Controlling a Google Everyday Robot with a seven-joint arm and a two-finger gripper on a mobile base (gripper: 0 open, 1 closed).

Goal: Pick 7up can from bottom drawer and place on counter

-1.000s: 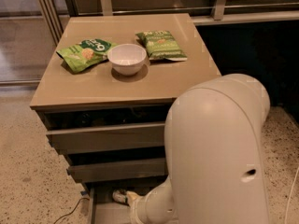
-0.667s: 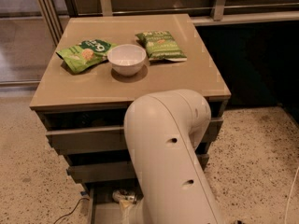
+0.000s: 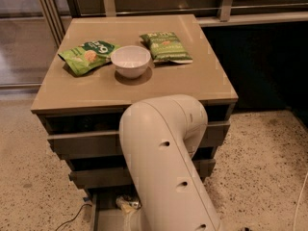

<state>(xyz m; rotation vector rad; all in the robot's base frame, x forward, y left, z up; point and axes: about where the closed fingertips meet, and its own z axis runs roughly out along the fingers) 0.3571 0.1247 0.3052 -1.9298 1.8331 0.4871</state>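
Observation:
The bottom drawer [image 3: 103,211] stands pulled open at the lower edge of the camera view, below two other drawers. My gripper [image 3: 131,212] reaches down into it, mostly hidden behind my big white arm [image 3: 166,167]. A small silvery thing with dark marks, apparently the 7up can [image 3: 126,202], shows at the drawer's back, right against the gripper's end. I cannot tell whether it is held. The tan counter [image 3: 96,88] lies above.
On the counter stand a white bowl [image 3: 130,60] and two green snack bags [image 3: 88,56] [image 3: 166,47]. Speckled floor surrounds the cabinet. A cable [image 3: 72,219] lies on the floor at the lower left. A railing and a dark wall stand behind.
My arm has swung left and now covers the middle of the drawer fronts. The counter's items have not moved.

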